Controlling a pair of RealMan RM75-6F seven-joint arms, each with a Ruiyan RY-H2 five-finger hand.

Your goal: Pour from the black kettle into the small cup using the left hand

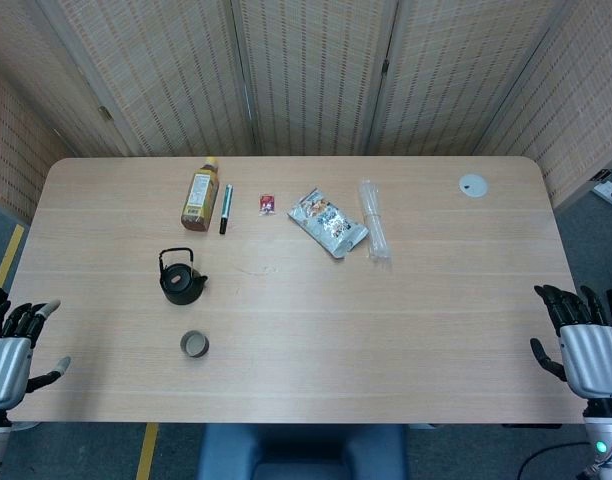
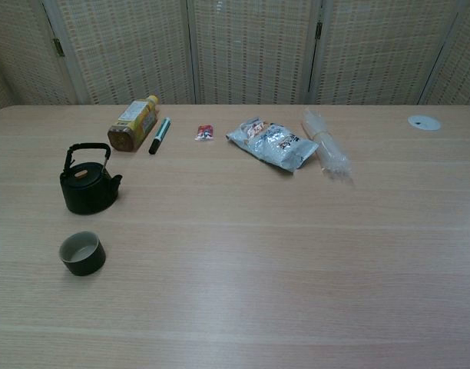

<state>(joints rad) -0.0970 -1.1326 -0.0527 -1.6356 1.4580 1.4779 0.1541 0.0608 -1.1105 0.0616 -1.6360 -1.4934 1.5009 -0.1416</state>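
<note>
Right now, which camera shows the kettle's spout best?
The chest view: the black kettle is seen side-on, spout pointing right, handle upright. The head view looks down on its lid and handle, with the spout only a small nub.

On the table (image 2: 243, 292), the kettle (image 2: 88, 184) is set upright toward the left side, with the small cup (image 2: 82, 253) placed just in front of it, apart from it. Behind the kettle, a bottle (image 2: 132, 124) is laid on its side, with a pen (image 2: 159, 135) just to its right. Further right along the same row are found a small packet (image 2: 205, 132), a snack bag (image 2: 272, 144) and a bundle of straws (image 2: 325, 144) (bag and bundle nearly touching). A round disc (image 2: 424, 121) is set in the far right corner.
</note>
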